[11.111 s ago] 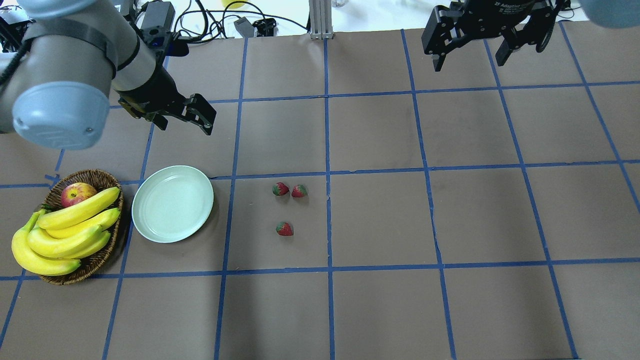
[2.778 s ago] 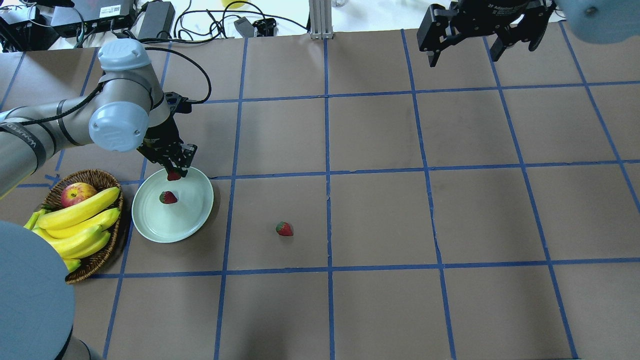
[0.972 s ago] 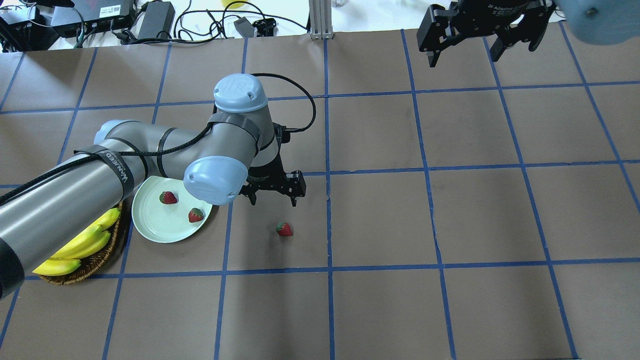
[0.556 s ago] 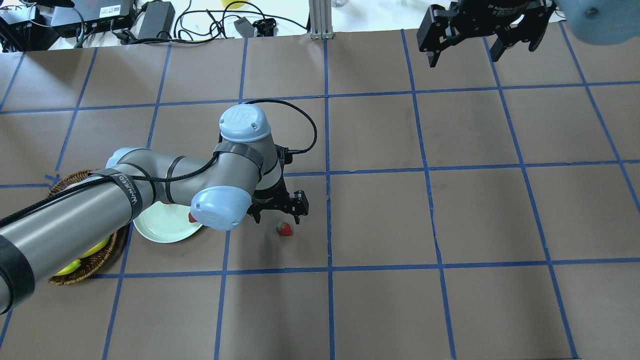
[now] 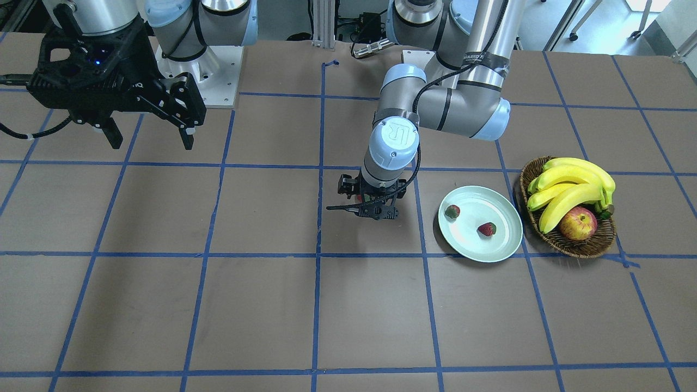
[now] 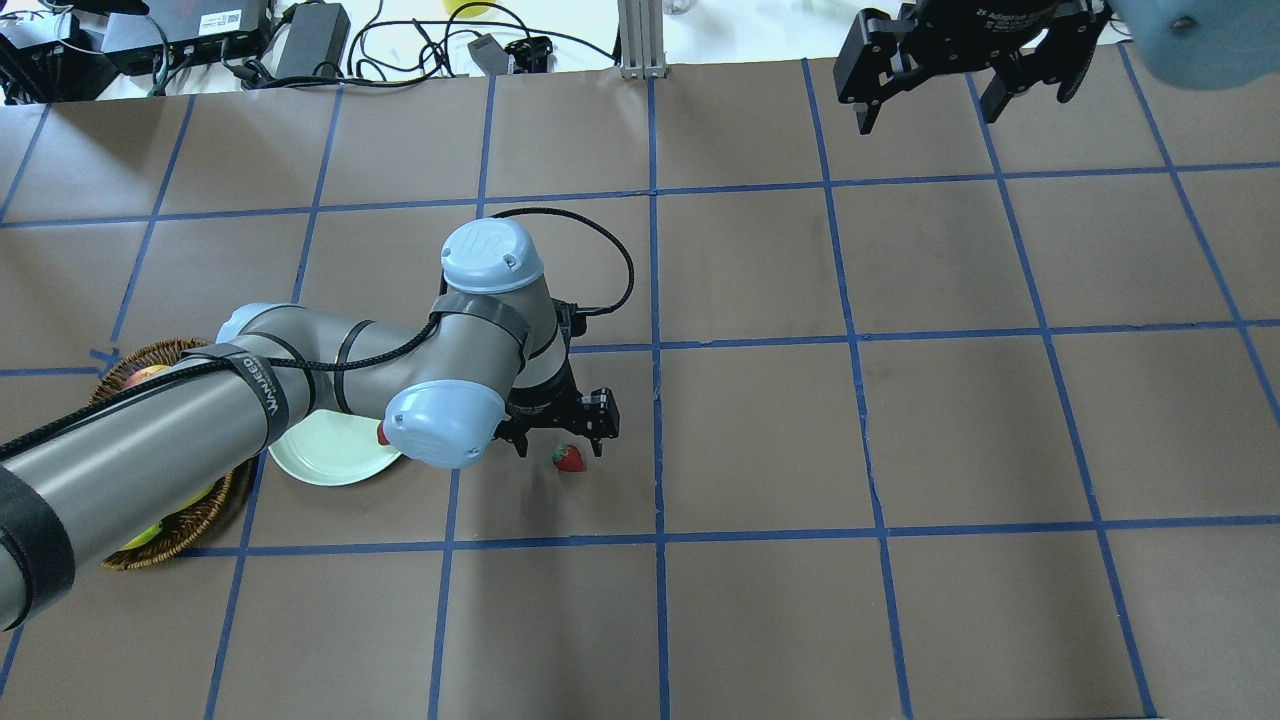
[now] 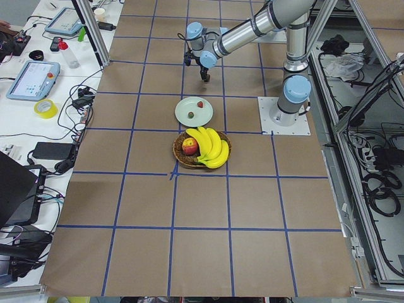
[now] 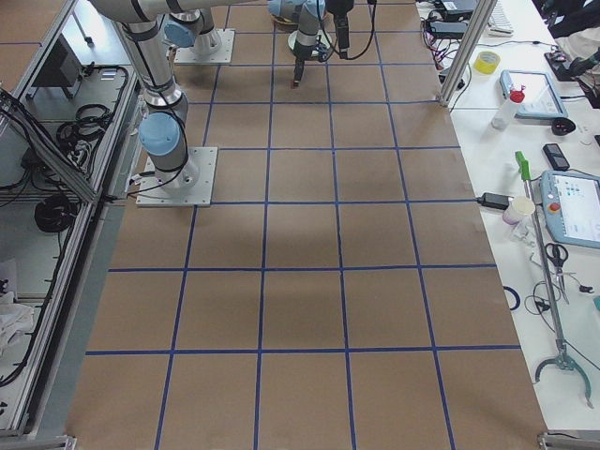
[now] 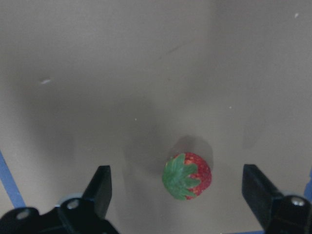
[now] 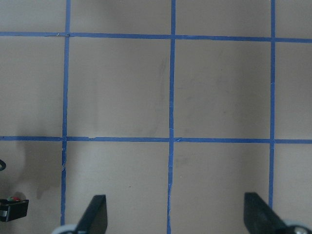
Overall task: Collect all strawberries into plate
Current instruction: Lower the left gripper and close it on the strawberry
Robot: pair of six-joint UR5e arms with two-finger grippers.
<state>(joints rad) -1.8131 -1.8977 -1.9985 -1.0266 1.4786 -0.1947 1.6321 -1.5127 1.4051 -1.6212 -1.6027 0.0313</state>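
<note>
Two strawberries (image 5: 452, 211) (image 5: 486, 229) lie on the pale mint plate (image 5: 490, 204). In the overhead view my left arm hides most of the plate (image 6: 330, 458). The third strawberry (image 6: 569, 458) lies on the brown table. My left gripper (image 6: 558, 440) is open and low over it. In the left wrist view the berry (image 9: 187, 176) sits between the spread fingers (image 9: 100, 187), untouched. My right gripper (image 6: 930, 108) is open and empty, high over the far right of the table; it also shows in the front view (image 5: 151, 139).
A brown wicker basket (image 5: 566, 249) with bananas (image 5: 569, 182) and an apple (image 5: 577, 224) stands right beside the plate. Blue tape lines grid the brown table. Cables and boxes lie along the table's far edge (image 6: 330, 40).
My left arm has moved from the plate to the third strawberry and come down over it, gripper still open. The right arm has not moved.
</note>
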